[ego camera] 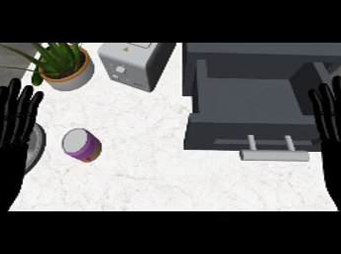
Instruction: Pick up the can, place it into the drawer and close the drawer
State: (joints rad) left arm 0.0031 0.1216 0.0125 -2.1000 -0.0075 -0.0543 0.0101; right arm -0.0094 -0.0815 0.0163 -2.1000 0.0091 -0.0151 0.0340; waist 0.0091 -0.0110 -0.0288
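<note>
Purple cylindrical metal can (82, 144) standing lower left on white marble table (166, 168), untouched. Likely light, rigid, smooth-sided; best gripped around wall. Left hand (9, 134), right hand (339, 129) both relaxed, holding nothing. Grey drawer (250, 106) open, upper right.

Left robot hand (6, 134) covers most of a grey round object (36, 146) at the worktop's left edge; can't tell what it is. Right robot hand (339, 134) cut by right edge, hiding the drawer's (247, 96) right corner.
</note>
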